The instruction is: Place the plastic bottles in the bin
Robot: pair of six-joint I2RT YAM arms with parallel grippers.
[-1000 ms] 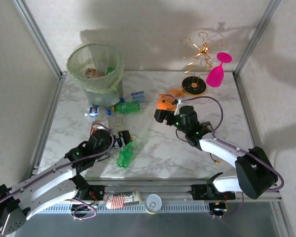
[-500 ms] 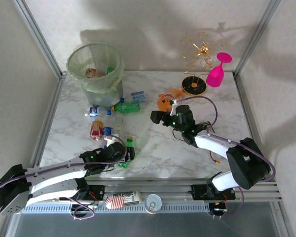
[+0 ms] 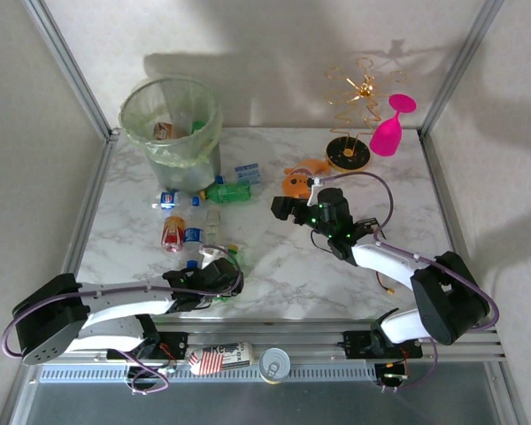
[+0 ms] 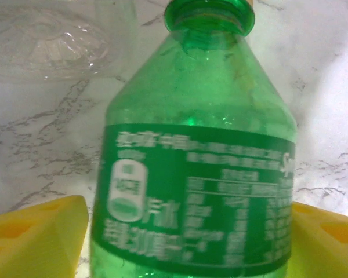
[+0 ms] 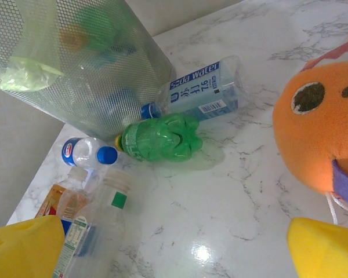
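Observation:
A green plastic bottle (image 4: pixel 197 116) with a green label lies on the marble between my left gripper's (image 4: pixel 188 237) yellow pads, which are closing in on both its sides. From above, my left gripper (image 3: pixel 226 270) covers most of that bottle (image 3: pixel 233 256). My right gripper (image 5: pixel 174 255) hovers open with nothing between its fingers, above the table's middle (image 3: pixel 281 208). Ahead of it lie a second green bottle (image 5: pixel 159 139), a blue-labelled clear bottle (image 5: pixel 200 90), a small blue-capped bottle (image 5: pixel 84 152) and a clear bottle (image 5: pixel 98 226). The bin (image 3: pixel 171 124) stands at the far left, lined with a pale green bag, with bottles inside.
An orange fish toy (image 5: pixel 322 133) lies close to my right gripper's right pad. A gold wire stand (image 3: pixel 354 115) and a pink goblet (image 3: pixel 391 128) stand at the back right. A red-labelled bottle (image 3: pixel 173 235) lies left of centre. A can (image 3: pixel 274 363) sits on the near rail.
My left arm has dropped low and stretched over the green bottle, and its jaws have narrowed toward the bottle's sides. My right gripper has shifted slightly left and stayed open.

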